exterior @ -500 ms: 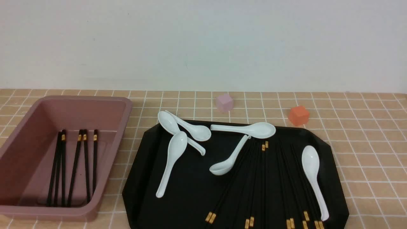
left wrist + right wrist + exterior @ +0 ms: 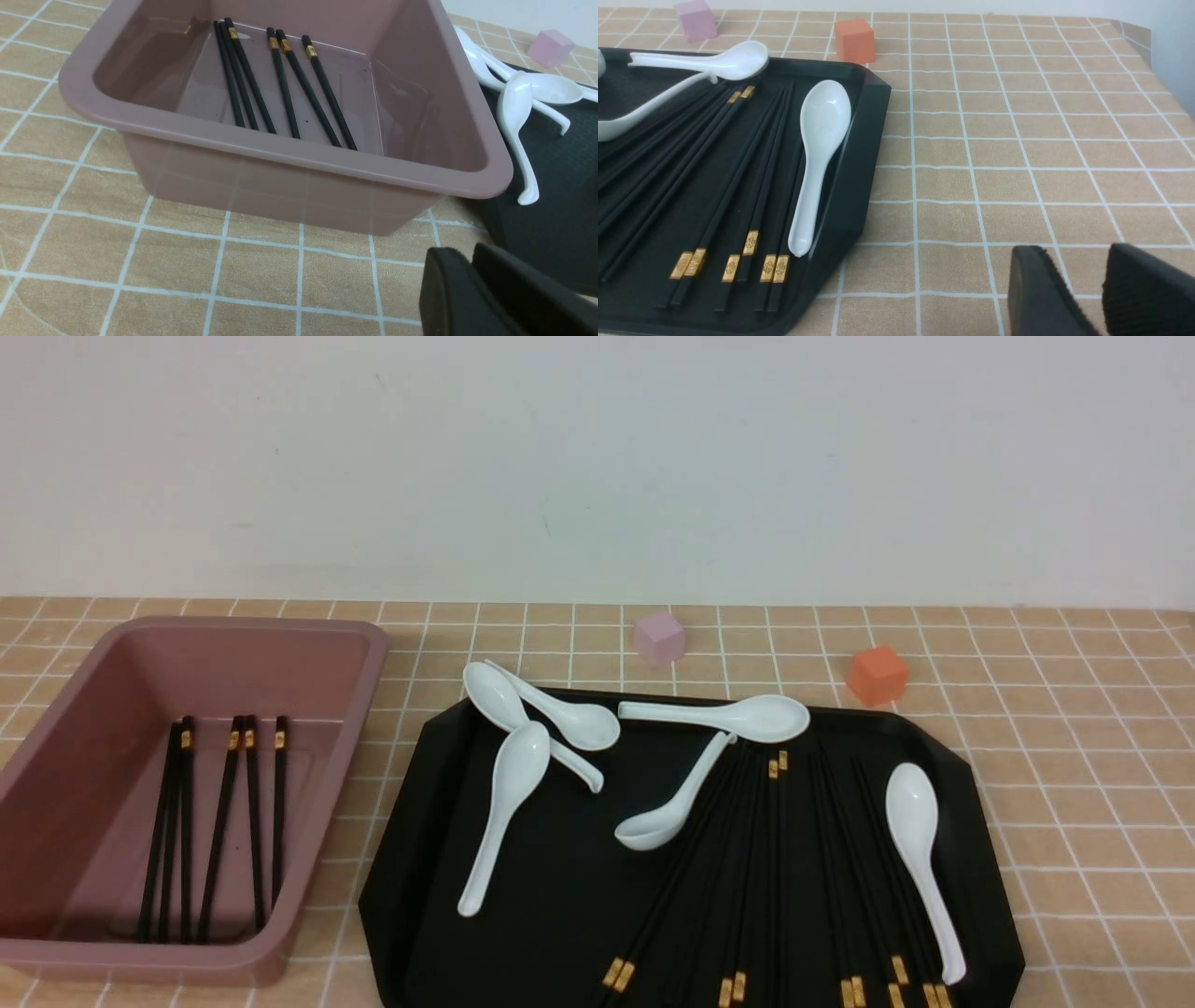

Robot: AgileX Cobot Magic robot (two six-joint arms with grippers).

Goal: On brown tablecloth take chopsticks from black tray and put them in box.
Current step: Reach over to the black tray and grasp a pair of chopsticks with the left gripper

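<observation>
Six chopsticks [image 2: 219, 821] lie in the box [image 2: 359, 644] at the left of the tabletop, so the job is partly done — a larger bundle [image 2: 775, 877] waits fanned on the black tray [image 2: 560, 915] among white spoons [image 2: 504, 812]. Neither arm carries anything: the left pincer [image 2: 472, 254] hangs pressed together near the box's corner, the right pincer [image 2: 1083, 261] slightly spread above the brown tablecloth [image 2: 1017, 140] beside the tray.

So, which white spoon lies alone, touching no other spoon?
The spoon at the black tray's right edge, beside the chopsticks; the others lie in touching groups.
</observation>
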